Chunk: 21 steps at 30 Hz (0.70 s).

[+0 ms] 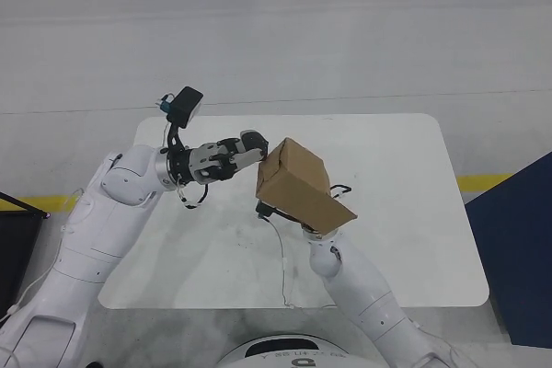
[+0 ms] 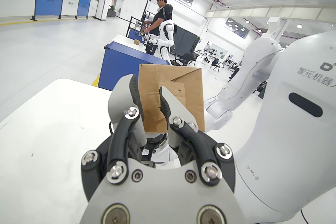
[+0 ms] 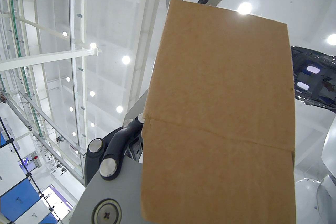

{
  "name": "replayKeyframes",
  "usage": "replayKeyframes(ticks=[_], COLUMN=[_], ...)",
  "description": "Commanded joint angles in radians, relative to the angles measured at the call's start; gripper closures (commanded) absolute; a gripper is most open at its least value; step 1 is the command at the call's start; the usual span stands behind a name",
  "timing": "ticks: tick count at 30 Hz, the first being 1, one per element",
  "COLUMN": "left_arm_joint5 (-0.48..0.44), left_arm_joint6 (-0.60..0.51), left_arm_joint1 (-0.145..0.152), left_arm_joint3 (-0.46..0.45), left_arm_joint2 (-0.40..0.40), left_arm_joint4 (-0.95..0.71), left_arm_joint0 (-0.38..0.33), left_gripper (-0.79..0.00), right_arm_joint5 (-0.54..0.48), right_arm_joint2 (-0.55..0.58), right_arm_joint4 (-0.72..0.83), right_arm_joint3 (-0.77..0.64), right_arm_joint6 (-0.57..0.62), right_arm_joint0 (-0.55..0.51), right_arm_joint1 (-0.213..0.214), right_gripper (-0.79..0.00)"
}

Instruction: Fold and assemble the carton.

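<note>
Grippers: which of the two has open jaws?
The left gripper: its jaws stand open at the edge of the carton, whereas the right arm holds it from below.

White table point(image 1: 396, 175) at centre, yellow floor stripe point(image 1: 483, 181) running out at 3 and 9 o'clock, blue panel point(image 1: 526, 248) at 4 o'clock, dark stand point(image 1: 5, 244) at 8 o'clock, round ceiling lights point(image 3: 126, 60) overhead, blue partitions point(image 2: 50, 0) along the far wall
</note>
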Motion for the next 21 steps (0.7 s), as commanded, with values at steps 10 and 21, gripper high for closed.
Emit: replayKeyframes(ticks=[10,21], left_arm_joint5=[0.0,0.0], left_arm_joint6=[0.0,0.0], left_arm_joint1=[-0.004,-0.008], left_arm_joint3=[-0.015,-0.034], left_arm_joint2=[-0.012,-0.039], left_arm_joint4=[0.042,0.071], left_arm_joint0=[0.008,0.031], left_gripper=[-0.391,-0.733], right_arm_joint5=[-0.001,0.005], right_arm_joint2=[0.021,0.027], right_arm_joint4=[-0.013,-0.025], right_arm_joint3=[-0.031,-0.053], right_arm_joint6=[0.001,-0.005], right_arm_joint0=[-0.03,-0.047], right_arm_joint1=[0.002,0.003], right_gripper=[0.0,0.0])
